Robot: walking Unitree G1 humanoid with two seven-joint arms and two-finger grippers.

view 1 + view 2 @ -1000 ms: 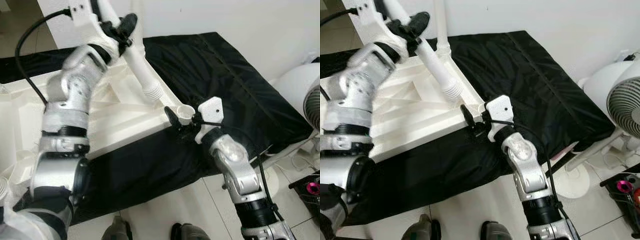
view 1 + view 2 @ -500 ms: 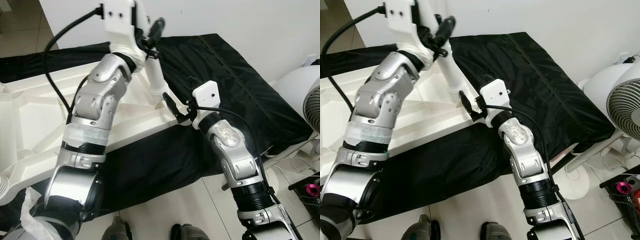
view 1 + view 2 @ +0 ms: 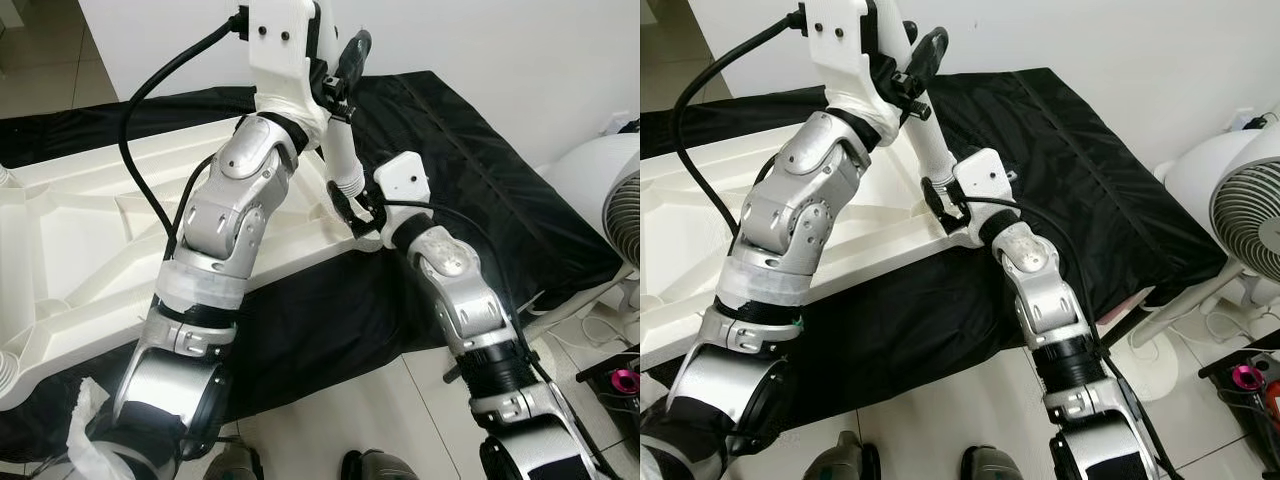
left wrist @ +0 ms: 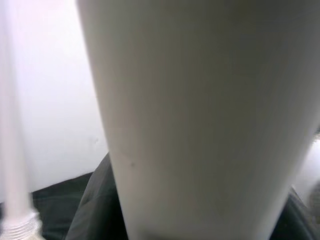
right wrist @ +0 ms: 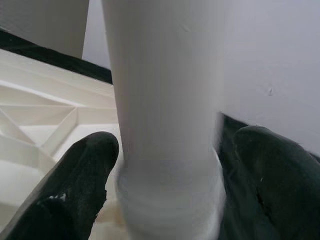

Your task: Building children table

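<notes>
We see the white table leg (image 3: 343, 160) standing tilted over the near corner socket (image 3: 362, 228) of the upturned white table top (image 3: 80, 250), which lies underside-up on a black sheet (image 3: 480, 180); the leg's threaded lower end sits right at that socket, and we cannot tell whether it has entered it yet; its long axis rises from the socket and leans away from it, toward the wall behind; the left end effector (image 3: 335, 70) grips the leg well above the socket, its black fingers closed around the shaft, and in its wrist view the leg's pale surface (image 4: 200, 120) is very close; the right end effector (image 3: 352, 208) is the nearer of the two to the socket, its fingers (image 5: 75, 185) spread narrowly either side of the leg just above the threads, beside the shaft and, as far as we can judge, not pressing on it; we judge the coming move turns on bringing the leg's axis upright over the socket so the threads can seat; a white fan (image 3: 1250, 200) stands beyond the sheet's edge, well apart from the socket; we can read no brand, label or writing anywhere.
</notes>
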